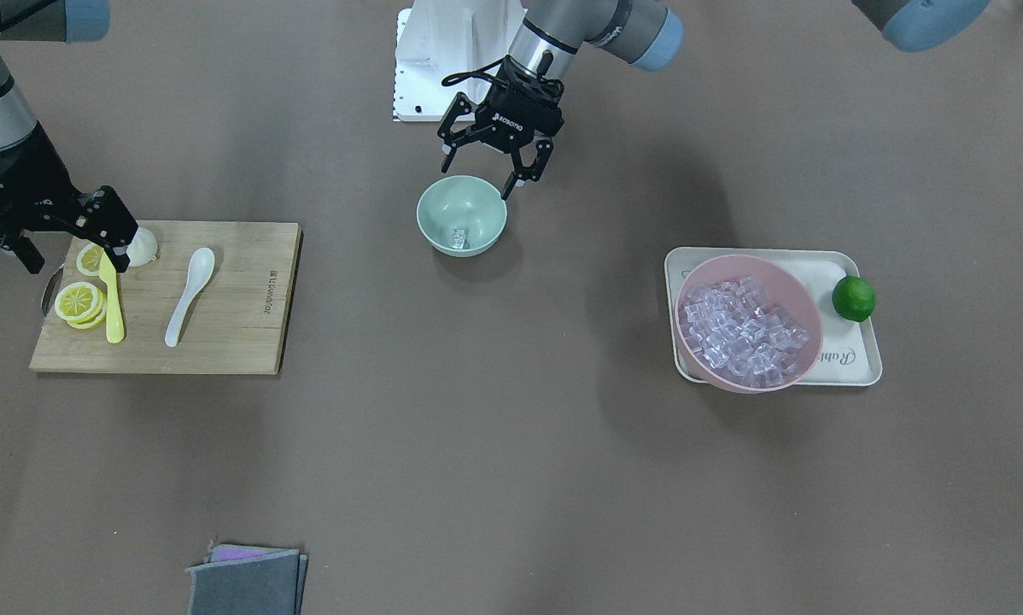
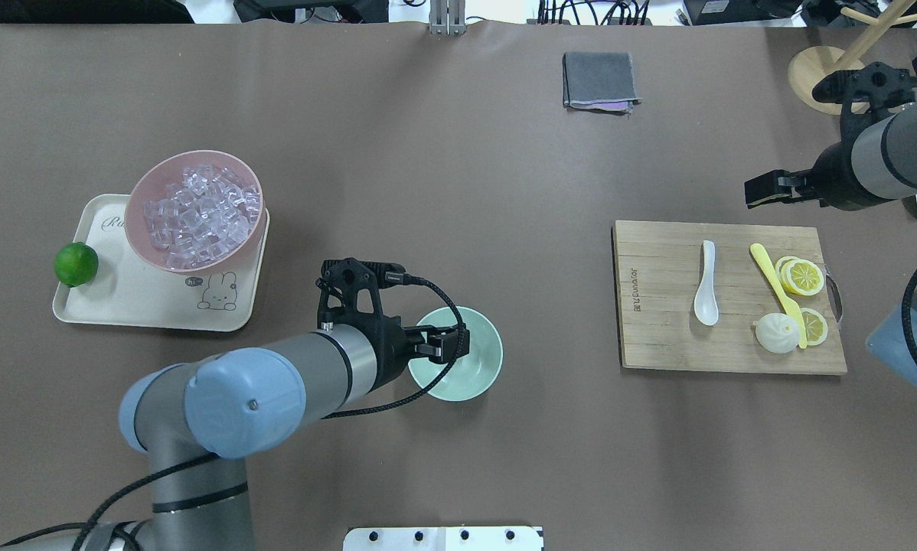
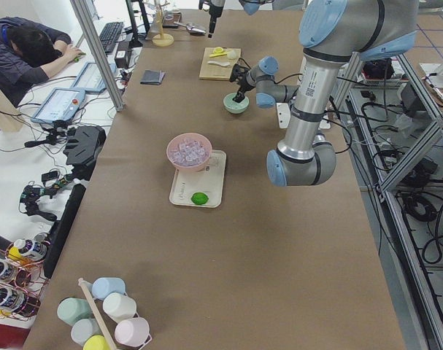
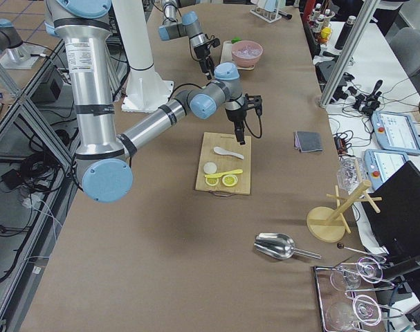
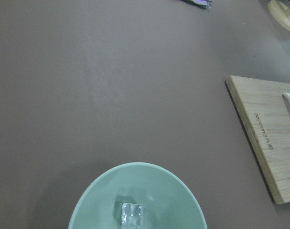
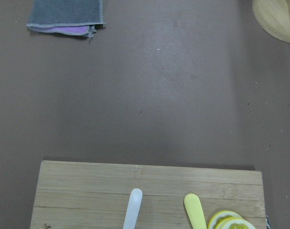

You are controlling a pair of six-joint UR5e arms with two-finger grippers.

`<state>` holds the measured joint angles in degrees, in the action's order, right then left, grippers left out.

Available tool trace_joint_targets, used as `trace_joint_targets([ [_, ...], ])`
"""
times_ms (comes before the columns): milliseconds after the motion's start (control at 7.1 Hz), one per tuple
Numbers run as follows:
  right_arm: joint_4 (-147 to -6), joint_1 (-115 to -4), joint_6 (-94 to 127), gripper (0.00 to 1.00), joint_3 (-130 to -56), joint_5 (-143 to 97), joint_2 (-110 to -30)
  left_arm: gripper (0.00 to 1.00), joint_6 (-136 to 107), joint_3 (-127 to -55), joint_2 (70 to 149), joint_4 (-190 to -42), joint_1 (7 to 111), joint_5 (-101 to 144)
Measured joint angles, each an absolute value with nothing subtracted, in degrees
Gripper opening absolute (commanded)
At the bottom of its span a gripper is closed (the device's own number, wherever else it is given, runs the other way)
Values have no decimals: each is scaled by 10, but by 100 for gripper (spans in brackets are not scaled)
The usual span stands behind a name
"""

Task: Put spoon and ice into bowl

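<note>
The mint-green bowl (image 1: 437,212) stands mid-table and holds one clear ice cube (image 1: 459,237), also seen in the left wrist view (image 5: 131,214). My left gripper (image 1: 477,179) hangs open and empty just above the bowl's robot-side rim. The white spoon (image 1: 189,290) lies on the wooden cutting board (image 1: 238,333), scoop toward the robot. My right gripper (image 1: 76,259) hovers over the board's outer end, by the lemon slices, open and empty. The right wrist view shows the spoon's handle tip (image 6: 133,210).
A pink bowl (image 1: 795,280) full of ice cubes (image 1: 742,329) sits on a cream tray (image 1: 853,363) with a lime (image 1: 853,299). A yellow knife (image 1: 114,307), lemon slices (image 1: 78,303) and a white bun (image 1: 142,248) share the board. A grey cloth (image 1: 247,581) lies at the operators' edge.
</note>
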<state>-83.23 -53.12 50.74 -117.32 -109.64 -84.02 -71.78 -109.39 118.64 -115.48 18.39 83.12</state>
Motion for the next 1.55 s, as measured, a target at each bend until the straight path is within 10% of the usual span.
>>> trace_joint_targets([
  [1549, -607, -392, 746, 84, -1048, -944, -879, 98, 70, -1052, 1010, -851, 837, 1274],
])
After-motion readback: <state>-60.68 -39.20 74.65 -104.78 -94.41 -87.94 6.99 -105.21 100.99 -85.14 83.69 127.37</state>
